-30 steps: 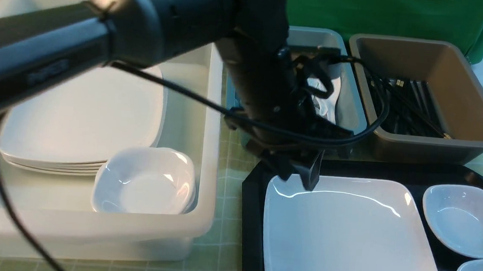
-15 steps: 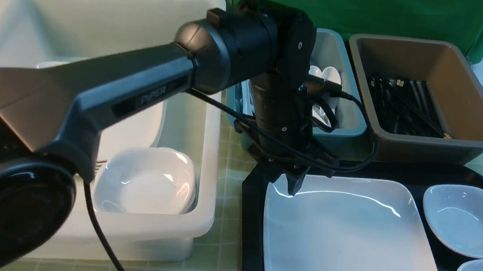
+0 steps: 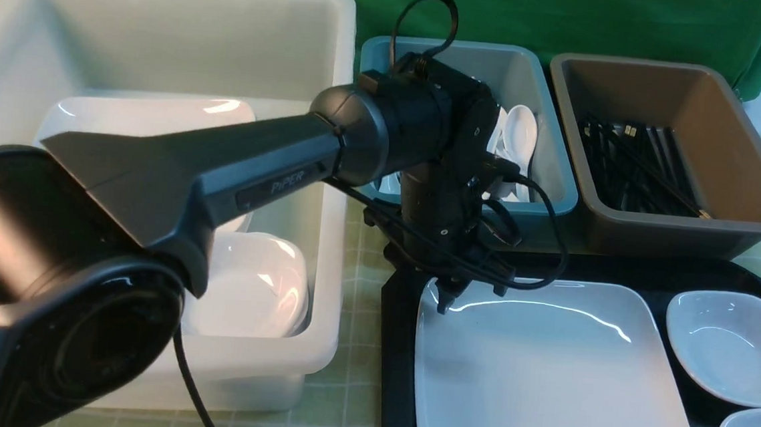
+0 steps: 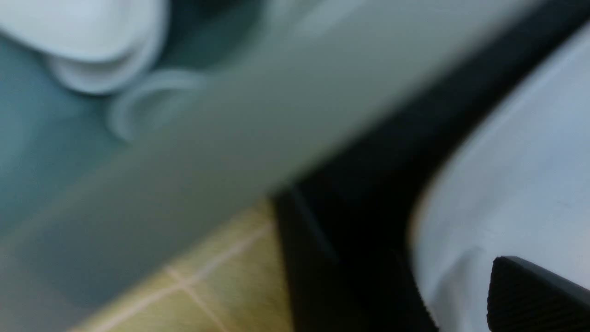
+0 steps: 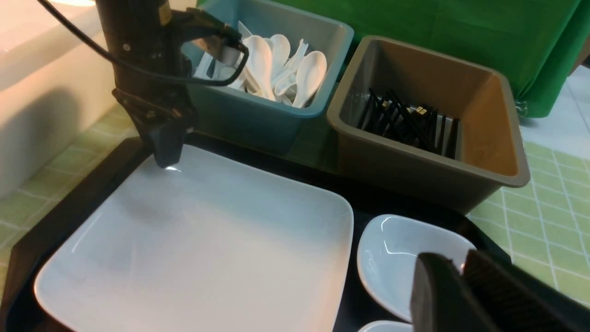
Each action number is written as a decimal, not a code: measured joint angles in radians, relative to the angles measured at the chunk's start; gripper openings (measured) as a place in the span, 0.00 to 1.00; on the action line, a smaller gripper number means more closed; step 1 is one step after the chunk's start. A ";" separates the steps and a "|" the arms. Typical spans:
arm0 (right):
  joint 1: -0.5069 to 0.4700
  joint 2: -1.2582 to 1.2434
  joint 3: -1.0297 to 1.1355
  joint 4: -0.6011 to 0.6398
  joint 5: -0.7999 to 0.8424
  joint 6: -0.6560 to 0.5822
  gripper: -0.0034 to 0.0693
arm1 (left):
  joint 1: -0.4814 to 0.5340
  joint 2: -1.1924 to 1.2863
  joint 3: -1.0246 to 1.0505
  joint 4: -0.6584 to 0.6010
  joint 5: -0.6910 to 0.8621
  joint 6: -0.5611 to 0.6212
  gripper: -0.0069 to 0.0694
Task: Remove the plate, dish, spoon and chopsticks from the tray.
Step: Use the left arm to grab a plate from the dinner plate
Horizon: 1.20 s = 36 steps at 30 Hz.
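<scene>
Left gripper (image 3: 449,297) at plate (image 3: 543,379) far-left corner, on tray (image 3: 395,348); jaw state unclear. Right gripper (image 5: 461,286) held up short of the tray, fingers nearly together, empty.

White tub (image 3: 337,70), blue tub (image 3: 545,151), brown tub (image 3: 757,186), green checked cloth (image 3: 355,386)

The plate (image 3: 543,379) is shiny white, the tray (image 3: 396,348) is black, the tablecloth (image 3: 354,399) is green with pale squares, and two tubs are blue (image 3: 545,151) and brown (image 3: 726,150).
</scene>
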 joint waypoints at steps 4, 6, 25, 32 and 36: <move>0.000 0.000 0.000 0.000 0.000 0.000 0.16 | 0.000 0.007 0.000 0.014 -0.016 -0.035 0.46; 0.000 0.000 0.000 0.000 0.001 0.000 0.17 | 0.000 0.012 -0.001 0.009 -0.025 -0.036 0.49; 0.000 0.000 0.000 0.000 0.001 0.000 0.19 | 0.015 0.061 -0.003 -0.226 -0.042 -0.023 0.57; 0.000 0.000 0.000 0.000 0.000 0.000 0.19 | 0.024 0.062 -0.003 -0.273 -0.009 -0.008 0.32; 0.000 0.000 0.000 0.000 0.000 0.000 0.20 | 0.024 0.060 -0.012 -0.293 0.008 -0.008 0.30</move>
